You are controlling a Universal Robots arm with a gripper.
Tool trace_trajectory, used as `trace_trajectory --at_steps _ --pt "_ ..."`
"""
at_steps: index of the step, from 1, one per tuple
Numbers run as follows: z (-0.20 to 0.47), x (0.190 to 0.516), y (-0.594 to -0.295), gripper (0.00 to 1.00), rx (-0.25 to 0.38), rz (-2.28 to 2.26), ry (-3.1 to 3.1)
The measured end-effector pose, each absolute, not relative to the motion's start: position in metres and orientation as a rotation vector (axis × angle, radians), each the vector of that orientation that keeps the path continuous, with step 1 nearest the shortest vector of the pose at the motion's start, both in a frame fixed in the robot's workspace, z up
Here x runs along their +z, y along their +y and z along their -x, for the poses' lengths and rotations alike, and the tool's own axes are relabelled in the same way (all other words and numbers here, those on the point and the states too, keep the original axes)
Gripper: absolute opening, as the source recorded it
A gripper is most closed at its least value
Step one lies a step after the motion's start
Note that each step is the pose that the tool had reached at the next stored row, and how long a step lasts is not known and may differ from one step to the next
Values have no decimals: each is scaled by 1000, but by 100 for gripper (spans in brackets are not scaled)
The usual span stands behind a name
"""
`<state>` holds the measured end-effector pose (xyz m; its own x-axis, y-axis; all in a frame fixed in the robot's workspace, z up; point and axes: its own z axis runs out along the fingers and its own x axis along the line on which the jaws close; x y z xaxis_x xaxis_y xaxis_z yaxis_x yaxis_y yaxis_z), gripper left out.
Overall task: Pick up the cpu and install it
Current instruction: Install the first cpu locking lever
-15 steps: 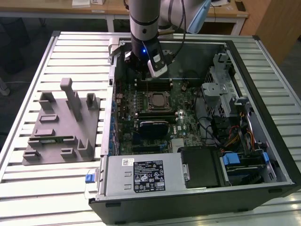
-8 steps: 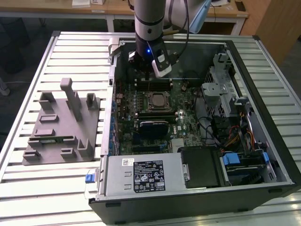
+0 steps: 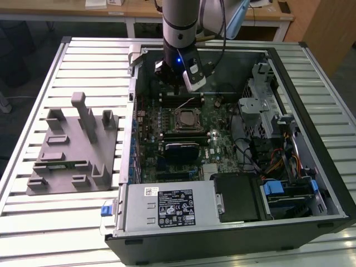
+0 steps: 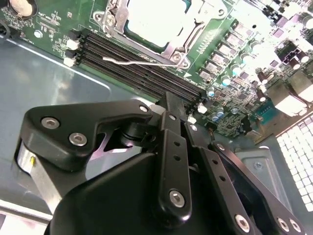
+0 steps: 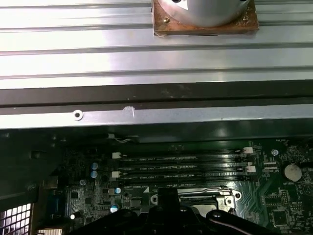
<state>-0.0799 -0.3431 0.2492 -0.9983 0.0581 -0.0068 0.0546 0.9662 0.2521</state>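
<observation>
Pincer [image 3: 177, 88] hangs inside the open computer case [image 3: 329, 186], low over the memory slots [image 4: 142, 71]. Open or closed: closed. Nothing seen in it.

The cpu [image 4: 156, 17] sits in the socket frame [image 4: 168, 49] on the board. The case lies toward the counter [image 3: 83, 61] edge at the exterior view's right.

Risk, as judged: the loose lever wire [image 4: 128, 62] lies just beside the slots, so a drop here could snag it or hit a slot.

The cpu lies flat, metal top up. It is square, so it has no long axis, and its edges run parallel to the slots.

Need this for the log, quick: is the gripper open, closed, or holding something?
Gripper: closed, with nothing visible in its grasp.
</observation>
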Motion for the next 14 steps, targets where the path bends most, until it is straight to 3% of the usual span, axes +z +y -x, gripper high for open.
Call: trace_trajectory --at_steps 7,14 --pt "81 249 -343 11 306 -131 3077" --pt "81 246 -343 11 294 -189 3035"
